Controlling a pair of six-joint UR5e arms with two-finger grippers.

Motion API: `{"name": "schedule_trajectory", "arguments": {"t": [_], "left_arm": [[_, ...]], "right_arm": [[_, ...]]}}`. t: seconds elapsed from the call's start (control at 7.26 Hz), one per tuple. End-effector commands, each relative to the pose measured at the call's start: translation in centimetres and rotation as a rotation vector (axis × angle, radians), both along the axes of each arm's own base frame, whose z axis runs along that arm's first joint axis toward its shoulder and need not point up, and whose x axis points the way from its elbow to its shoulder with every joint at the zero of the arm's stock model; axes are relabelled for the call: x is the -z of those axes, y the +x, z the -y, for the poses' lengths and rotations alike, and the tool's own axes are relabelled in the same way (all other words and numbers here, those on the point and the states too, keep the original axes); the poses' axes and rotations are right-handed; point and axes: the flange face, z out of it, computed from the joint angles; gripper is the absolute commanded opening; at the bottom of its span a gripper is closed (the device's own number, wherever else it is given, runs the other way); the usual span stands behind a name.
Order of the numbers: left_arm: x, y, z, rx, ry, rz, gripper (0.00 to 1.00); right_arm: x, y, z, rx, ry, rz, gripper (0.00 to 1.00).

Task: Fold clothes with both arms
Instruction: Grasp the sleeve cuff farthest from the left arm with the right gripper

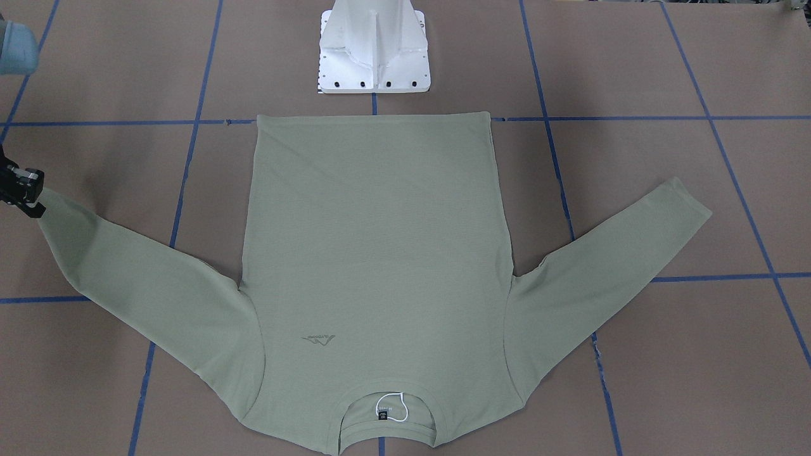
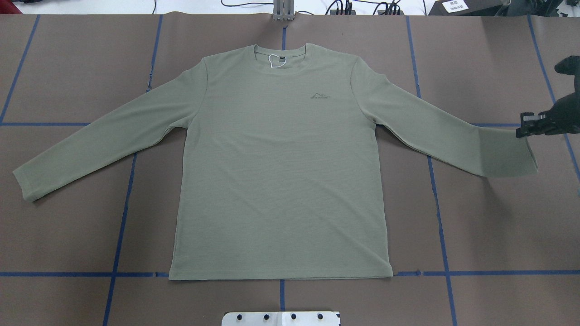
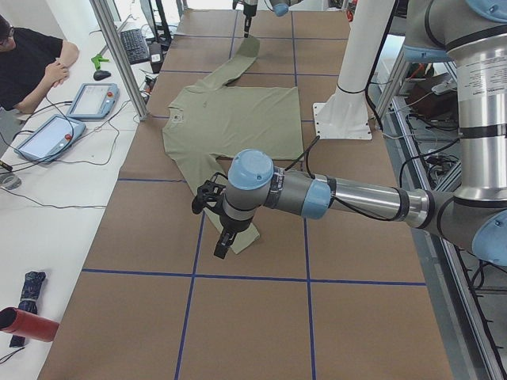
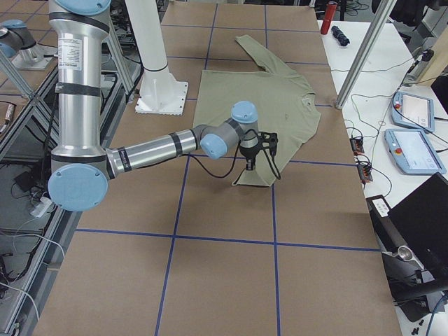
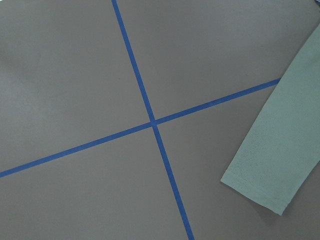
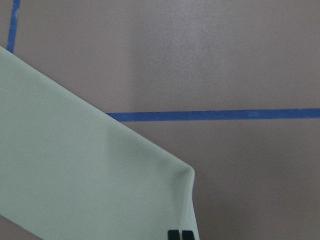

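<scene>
Cuff corner is all the right fingers pinch on that shirt, could slip mid-fold; left fingers, can't tell if open.

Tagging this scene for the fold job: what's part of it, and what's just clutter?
Job: shirt; right gripper, clamped on its cuff; left arm.
Clutter: pendants, keyboard, red cylinder, all on the side desk.

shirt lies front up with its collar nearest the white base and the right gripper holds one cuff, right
No. The collar lies on the side away from the white base; the hem is nearest it, as the exterior front-facing view shows. The shirt is front up, and the right gripper holds one cuff.
</scene>
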Motion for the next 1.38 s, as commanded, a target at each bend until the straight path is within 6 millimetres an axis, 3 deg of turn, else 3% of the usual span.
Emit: {"name": "schedule_trajectory", "arguments": {"t": [0.0,0.28,0.41,0.55,0.83,0.96,1.24], "left_arm": [[0.0,0.0,0.0,0.000,0.000,0.000,1.00],[-0.1,0.1,0.0,-0.001,-0.001,0.000,1.00],[-0.1,0.0,0.0,0.000,-0.003,0.000,1.00],[-0.2,0.1,0.0,-0.001,-0.004,0.000,1.00],[-0.1,0.0,0.1,-0.001,-0.001,0.000,1.00],[-0.1,0.0,0.1,-0.001,-0.001,0.000,1.00],[-0.3,0.0,0.1,-0.001,-0.006,0.000,1.00]], "right_arm": [[12.3,-1.0,2.8,-0.088,-0.071,-0.041,0.00],[26.4,-4.4,6.1,-0.119,-0.116,-0.189,0.00],[30.7,-5.5,7.6,-0.151,-0.109,-0.189,0.00],[34.1,-8.7,8.9,-0.176,-0.088,-0.208,0.00],[42.6,-19.7,11.1,-0.202,-0.013,-0.295,0.00],[46.7,-25.5,11.7,-0.224,0.037,-0.252,0.00],[51.2,-36.5,11.5,-0.284,0.131,-0.260,0.00]]}}
